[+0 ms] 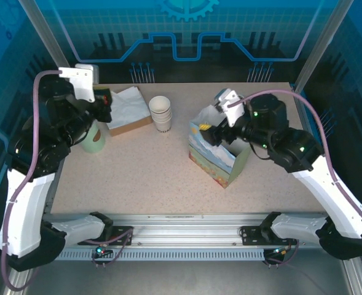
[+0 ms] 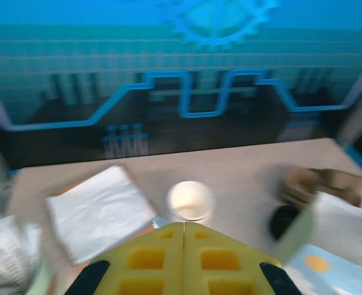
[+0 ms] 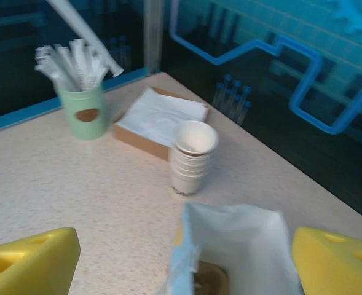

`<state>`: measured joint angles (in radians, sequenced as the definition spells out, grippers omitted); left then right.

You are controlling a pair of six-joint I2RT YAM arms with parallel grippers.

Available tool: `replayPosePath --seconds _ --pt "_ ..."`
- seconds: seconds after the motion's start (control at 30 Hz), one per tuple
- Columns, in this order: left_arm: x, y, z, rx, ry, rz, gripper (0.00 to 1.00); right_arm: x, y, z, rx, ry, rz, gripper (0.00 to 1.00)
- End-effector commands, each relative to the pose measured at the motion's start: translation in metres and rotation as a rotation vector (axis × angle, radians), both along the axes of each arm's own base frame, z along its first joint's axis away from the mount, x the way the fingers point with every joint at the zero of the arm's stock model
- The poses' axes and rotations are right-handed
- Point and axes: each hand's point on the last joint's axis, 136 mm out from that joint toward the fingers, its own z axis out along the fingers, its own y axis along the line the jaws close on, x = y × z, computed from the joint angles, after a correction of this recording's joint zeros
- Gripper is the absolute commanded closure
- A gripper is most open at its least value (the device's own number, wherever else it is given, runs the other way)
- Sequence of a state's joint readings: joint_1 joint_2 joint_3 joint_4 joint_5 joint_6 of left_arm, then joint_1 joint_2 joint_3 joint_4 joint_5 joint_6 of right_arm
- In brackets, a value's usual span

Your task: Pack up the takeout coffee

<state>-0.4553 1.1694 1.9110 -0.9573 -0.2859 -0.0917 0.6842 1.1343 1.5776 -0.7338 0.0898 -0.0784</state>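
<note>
Start with the speckled table (image 1: 144, 178), bare toward 6 o'clock. Find the printed paper bag (image 1: 214, 157) at 3 o'clock of its middle, mouth up. Note the right gripper (image 3: 184, 261) above that mouth, spread wide and gripping nothing. Place the left gripper (image 2: 184, 236) out at 10 o'clock, pads pressed together with a thin white wrapped stick between them. Pick out the napkin box (image 1: 126, 110) at 11 o'clock, the green holder (image 1: 94, 140) of wrapped sticks at 9, and the stack of white cups (image 1: 161, 112) at 12. Take the takeout coffee (image 3: 208, 279) to be the brownish round shape deep inside the bag, though too blurred to swear to. Judge the packing near done if so. Watch for trouble on any lift out: could snag a bag wall with a wide finger and drag or tip the light bag, spilling the cup inside. Could also knock the cup stack, at 10 o'clock of the bag, on a careless swing.
</note>
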Motion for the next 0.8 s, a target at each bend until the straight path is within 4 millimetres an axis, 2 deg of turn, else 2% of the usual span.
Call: replayPosePath --seconds 0.0,0.17,0.3,0.43,0.6,0.77 --pt "0.003 -0.058 -0.001 -0.062 0.027 -0.192 1.0 -0.001 -0.04 0.002 0.004 0.041 -0.129 0.1" --pt "0.001 -0.114 0.012 -0.089 -0.014 -0.357 1.0 -0.003 -0.073 0.001 0.026 0.053 -0.227 0.1" --pt "0.007 -0.151 0.015 -0.098 -0.009 -0.446 1.0 -0.005 -0.081 -0.009 0.029 0.081 -0.249 0.1" --pt "0.008 -0.18 0.015 -0.107 -0.001 -0.52 1.0 -0.005 -0.087 -0.018 0.02 0.104 -0.272 0.1" --pt "0.019 -0.201 -0.004 -0.081 0.045 -0.541 1.0 -0.004 -0.09 -0.021 0.022 0.116 -0.279 0.1" --pt "0.039 -0.214 -0.04 -0.008 0.119 -0.518 1.0 -0.002 -0.092 -0.028 0.018 0.134 -0.284 0.1"
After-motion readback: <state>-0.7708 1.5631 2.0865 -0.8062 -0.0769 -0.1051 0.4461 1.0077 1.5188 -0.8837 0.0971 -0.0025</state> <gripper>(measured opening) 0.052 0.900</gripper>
